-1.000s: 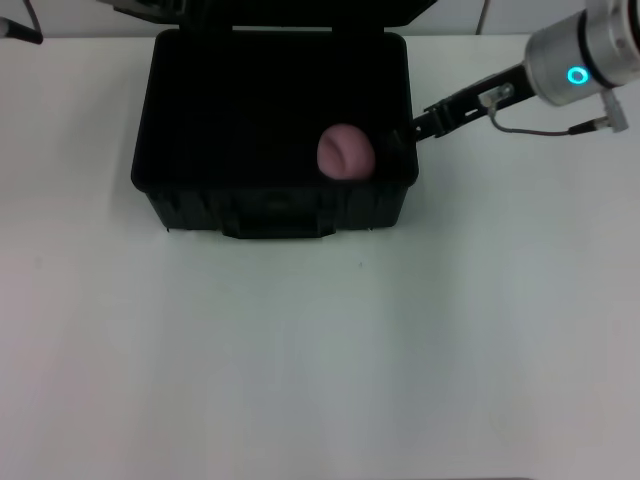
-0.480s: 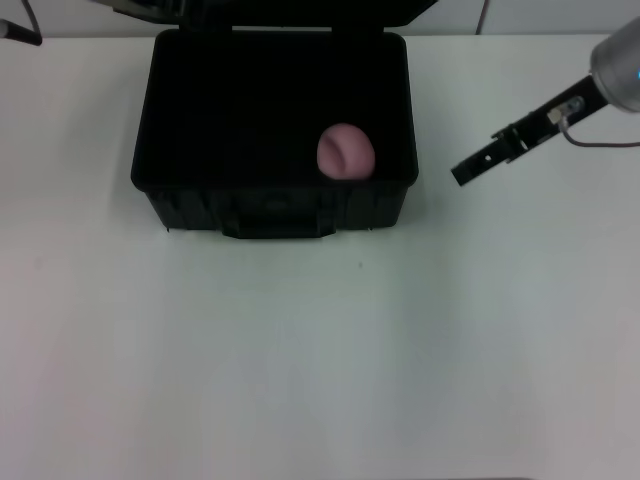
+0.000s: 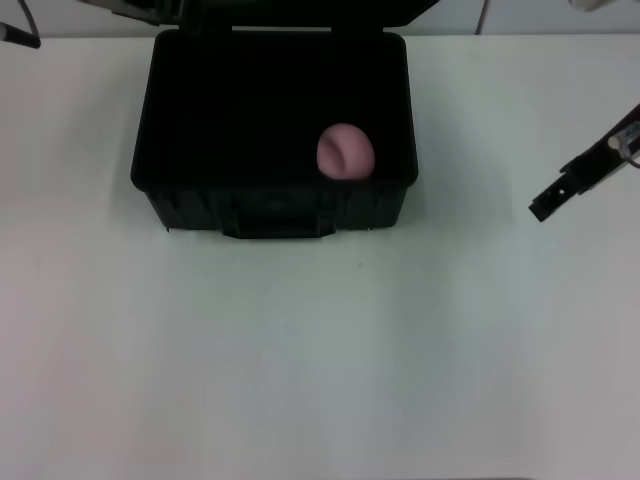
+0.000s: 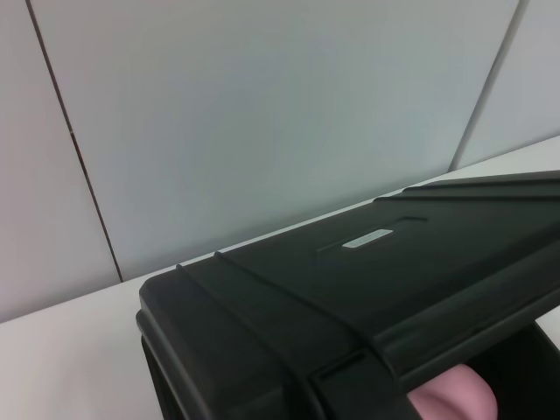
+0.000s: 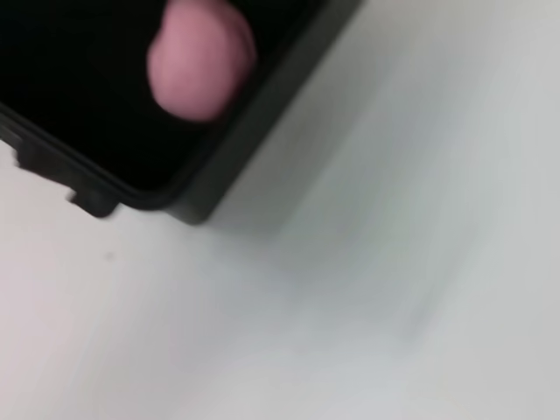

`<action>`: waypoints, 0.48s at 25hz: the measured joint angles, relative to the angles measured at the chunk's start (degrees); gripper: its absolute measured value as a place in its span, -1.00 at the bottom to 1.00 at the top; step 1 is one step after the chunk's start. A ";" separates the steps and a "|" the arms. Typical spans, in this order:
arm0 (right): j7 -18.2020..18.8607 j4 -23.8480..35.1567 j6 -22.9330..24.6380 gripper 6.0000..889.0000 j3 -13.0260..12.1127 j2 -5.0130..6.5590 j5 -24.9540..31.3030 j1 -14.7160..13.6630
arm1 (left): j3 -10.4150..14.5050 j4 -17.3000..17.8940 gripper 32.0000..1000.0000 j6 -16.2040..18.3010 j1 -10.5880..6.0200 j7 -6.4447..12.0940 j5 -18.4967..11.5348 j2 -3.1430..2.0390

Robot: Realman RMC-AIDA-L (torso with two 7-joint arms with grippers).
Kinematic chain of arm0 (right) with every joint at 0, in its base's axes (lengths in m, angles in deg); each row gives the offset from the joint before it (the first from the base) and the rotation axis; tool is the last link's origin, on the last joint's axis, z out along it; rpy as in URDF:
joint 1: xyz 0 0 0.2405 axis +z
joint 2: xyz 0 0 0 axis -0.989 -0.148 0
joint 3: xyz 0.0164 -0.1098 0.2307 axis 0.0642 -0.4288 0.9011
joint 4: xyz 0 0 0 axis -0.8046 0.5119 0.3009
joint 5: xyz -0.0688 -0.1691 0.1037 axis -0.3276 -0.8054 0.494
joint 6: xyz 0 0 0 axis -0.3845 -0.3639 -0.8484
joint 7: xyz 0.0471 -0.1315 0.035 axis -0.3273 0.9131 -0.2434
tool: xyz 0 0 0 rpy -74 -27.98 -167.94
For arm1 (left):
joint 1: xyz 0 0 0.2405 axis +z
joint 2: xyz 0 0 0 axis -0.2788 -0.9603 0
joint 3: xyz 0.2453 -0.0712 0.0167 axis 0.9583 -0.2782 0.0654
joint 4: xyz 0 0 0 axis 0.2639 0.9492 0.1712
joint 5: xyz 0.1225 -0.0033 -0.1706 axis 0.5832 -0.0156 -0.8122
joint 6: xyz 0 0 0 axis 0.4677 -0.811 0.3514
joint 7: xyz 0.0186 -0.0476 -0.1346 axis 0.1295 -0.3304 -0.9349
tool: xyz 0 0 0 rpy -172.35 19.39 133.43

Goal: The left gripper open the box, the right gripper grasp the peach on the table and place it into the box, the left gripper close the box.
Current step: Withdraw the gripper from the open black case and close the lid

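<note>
A black hard plastic box (image 3: 275, 130) sits open near the far edge of a white table (image 3: 320, 350), left of the table's middle, its front handle and latches facing the robot. A pale pink peach (image 3: 346, 152) rests inside the box, in the front right corner, close against the right wall. The box lid (image 4: 367, 271) stands raised behind the opening, and the left wrist view looks across its outer face with a small white label, the peach just visible beneath its edge. The left gripper itself cannot be made out; only dark shapes show at the far left corner of the head view, so the state of its jaws cannot be told. The right gripper (image 3: 545, 205) hangs over the table near the right edge, well apart from the box and holding nothing; whether its slim black jaws are parted or together cannot be told. The placing step looks done, and closing the lid looks like what remains. The main risk is in that closing: a push off-centre could slide the box on the smooth table instead of swinging the lid, or the lid could drop and not seat on its rim. The peach lies low enough that pinching seems unlikely.
</note>
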 joint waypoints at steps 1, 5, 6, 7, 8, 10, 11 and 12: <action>-0.19 0.01 0.23 0.95 0.00 -0.07 -0.83 0.11 | 0.00 0.00 -0.29 0.00 0.01 0.00 0.00 0.00; -0.67 0.01 0.61 0.95 -0.25 -0.18 -1.96 0.41 | 0.00 0.00 -0.29 0.00 0.01 0.01 0.00 0.00; -0.69 0.00 0.70 0.95 -0.27 -0.18 -1.97 0.44 | 0.00 0.00 -0.29 0.00 0.01 0.03 0.00 0.00; -0.70 0.00 0.78 0.95 -0.28 -0.18 -1.99 0.45 | 0.00 0.00 -0.29 0.00 0.01 0.03 0.00 0.00; -0.71 0.01 0.81 0.95 -0.27 -0.18 -2.00 0.45 | 0.00 0.00 -0.29 0.00 0.01 0.05 0.00 0.00; -0.71 0.00 0.85 0.95 -0.23 -0.18 -2.04 0.45 | 0.00 0.00 -0.29 0.00 0.00 0.07 0.00 0.00; -0.72 0.00 0.86 0.95 -0.22 -0.18 -2.05 0.45 | 0.00 0.00 -0.29 0.00 0.00 0.08 0.00 0.00; -0.74 0.00 0.89 0.95 -0.18 -0.18 -2.07 0.45 | 0.00 0.00 -0.29 0.00 0.00 0.08 0.00 0.00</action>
